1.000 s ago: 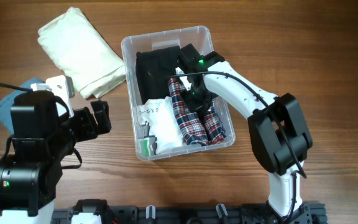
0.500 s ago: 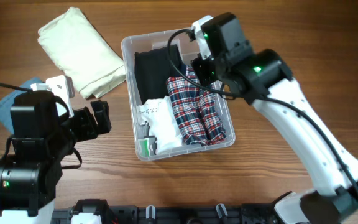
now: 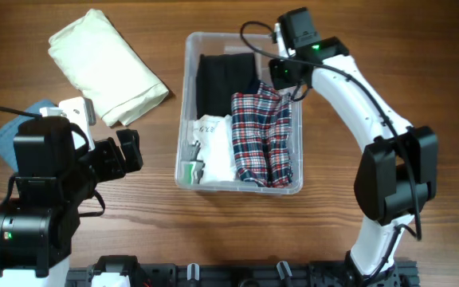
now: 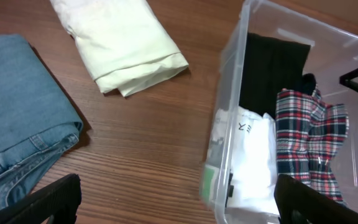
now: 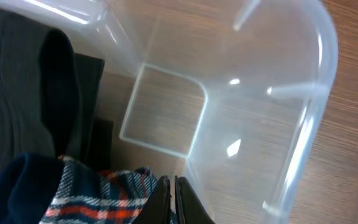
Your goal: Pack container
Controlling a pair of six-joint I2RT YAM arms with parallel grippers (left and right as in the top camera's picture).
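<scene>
The clear plastic container (image 3: 188, 104) stands square at the table's middle, holding a black garment (image 3: 223, 80), a white garment (image 3: 213, 147) and a red plaid garment (image 3: 263, 135). My right gripper (image 3: 293, 84) is at the container's far right wall. In the right wrist view its fingers (image 5: 171, 199) are shut on nothing inside the container, next to the plaid cloth (image 5: 98, 193). My left gripper (image 3: 130, 151) is open and empty left of the container; its wrist view (image 4: 179, 202) shows it over bare wood beside the container (image 4: 229, 93).
A folded cream cloth (image 3: 106, 64) lies at the far left, also in the left wrist view (image 4: 120, 43). Folded blue jeans (image 3: 10, 135) lie partly under the left arm and show in the left wrist view (image 4: 17, 112).
The container has slid right and turned from tilted to square. My right gripper moved inside the container from over the plaid cloth to its far right wall. The left arm has not moved.
</scene>
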